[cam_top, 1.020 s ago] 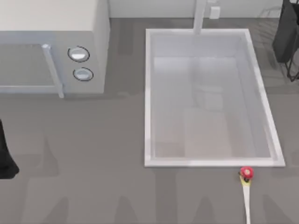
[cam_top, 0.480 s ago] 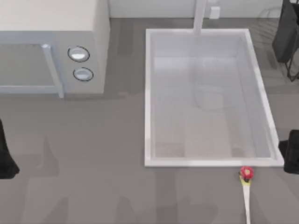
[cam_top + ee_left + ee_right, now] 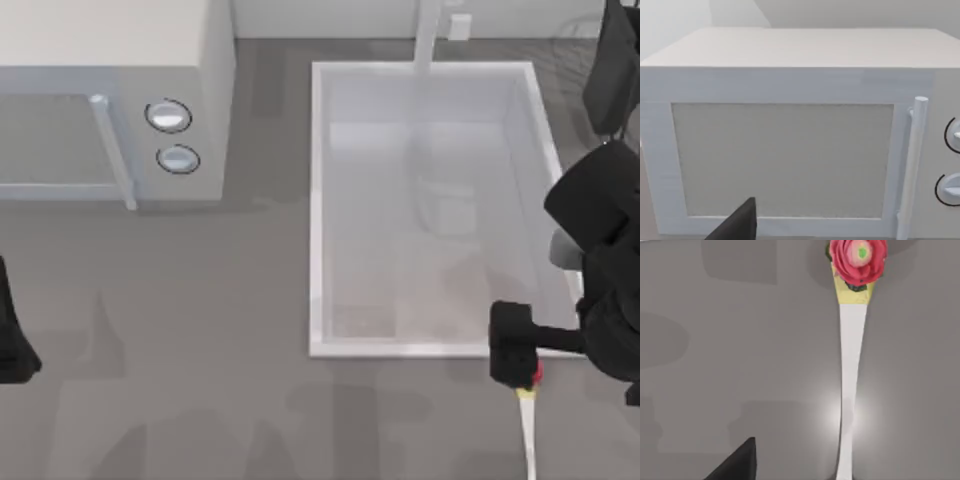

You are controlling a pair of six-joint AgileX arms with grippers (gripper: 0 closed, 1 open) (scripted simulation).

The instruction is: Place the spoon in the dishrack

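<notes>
Reaching for the spoon [image 3: 526,425] is the step in hand, as I judge it. In the top view the spoon lies flat on the table just below the lower right corner of the sink [image 3: 318,200], its handle pointing away from the sink. The right gripper [image 3: 513,357] hangs over the ornament end, right beside the sink's lower rim, with the right arm bent in from the table's right edge. Thin dark wires of the dishrack [image 3: 575,30] are beyond the sink's upper right corner. The left arm is parked far to the left of the sink.

In the left wrist view a microwave [image 3: 790,135] faces the camera.

In the right wrist view the spoon [image 3: 851,365] lies straight, the flower ornament [image 3: 858,259] at one end. To do it well, the fingers should come down on both sides of the thin handle, below the ornament, and close low against the table. Whether the right fingers are apart, I cannot tell
</notes>
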